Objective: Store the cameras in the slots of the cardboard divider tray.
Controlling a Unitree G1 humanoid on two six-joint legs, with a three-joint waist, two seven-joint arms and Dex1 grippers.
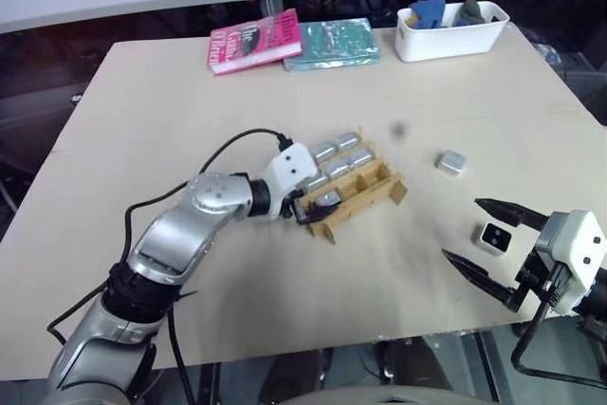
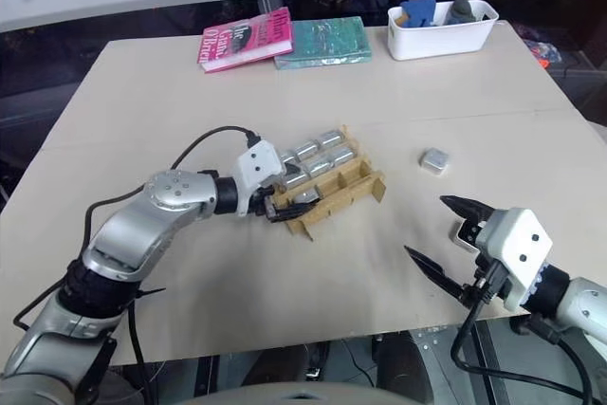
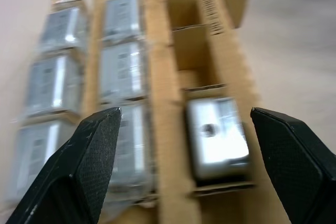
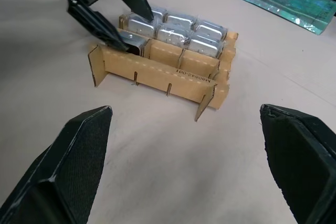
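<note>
The cardboard divider tray point(image 1: 372, 193) is placed near the middle of the beige table point(image 1: 142, 101), set at an angle. Three rows of compartments are seen in the left wrist view. Two rows are filled with six silver-grey cameras point(image 3: 122, 66), three per row. In the third row, one camera point(image 3: 216, 136) is seated in the end compartment nearest the left gripper; the remaining two compartments of that row are empty.

The left gripper point(image 1: 305, 206) is positioned at the near-left end of the tray, over the seated camera. Its jaws are spread apart, and nothing is held between them; the fingers point(image 3: 89, 156) are seen on either side of the camera with clearance.

The right gripper point(image 1: 486, 240) is held above the near-right part of the table, well apart from the tray, with its jaws wide apart and nothing gripped. A loose camera point(image 1: 493, 236), black face up, lies on the table between its fingers as seen from the head. A second loose camera point(image 1: 450, 163) lies on the table to the right of the tray.

At the far edge, a pink book point(image 1: 254, 41), a teal book point(image 1: 332, 45) and a white plastic bin point(image 1: 451, 37) holding blue and grey cloth are located
</note>
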